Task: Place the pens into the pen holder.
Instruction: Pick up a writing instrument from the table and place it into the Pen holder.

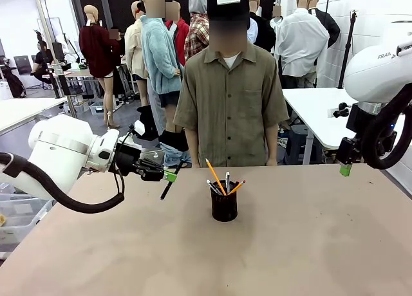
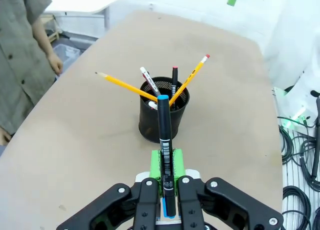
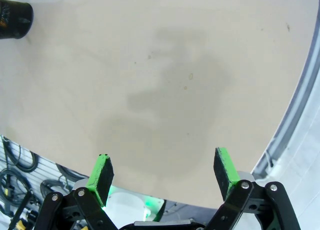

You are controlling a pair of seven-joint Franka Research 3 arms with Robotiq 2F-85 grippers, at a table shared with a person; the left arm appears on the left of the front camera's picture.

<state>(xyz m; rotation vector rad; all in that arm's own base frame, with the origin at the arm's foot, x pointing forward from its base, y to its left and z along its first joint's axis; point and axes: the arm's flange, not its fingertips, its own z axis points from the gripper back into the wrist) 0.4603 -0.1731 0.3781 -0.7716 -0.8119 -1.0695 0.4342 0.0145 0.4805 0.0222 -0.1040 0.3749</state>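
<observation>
Left wrist view: left pincer (image 2: 165,182) is clamped on a dark pen with blue tip (image 2: 164,140), gripped low on the barrel, the blue end pointing toward the pen holder (image 2: 163,110). Holder stands upright mid-counter (image 2: 90,155), already carrying two yellow pencils (image 2: 125,86) and a few light and dark pens.

Step in hand, as I judge it: carry the held pen over the holder and drop it in. To do it well: bring the tip above the open rim first, tilt the pen nearer to upright, aim for the gap on the near side clear of the splayed pencils, lower until the tip is inside the mesh wall, then release. Risk: nudging a leaning pencil or tipping the light cup.

Front view: left pincer sits left of the holder, apart from it, pen hanging slantwise.

Right pincer (image 3: 165,172): jaws wide apart, holding nothing, above bare counter near the edge.
</observation>
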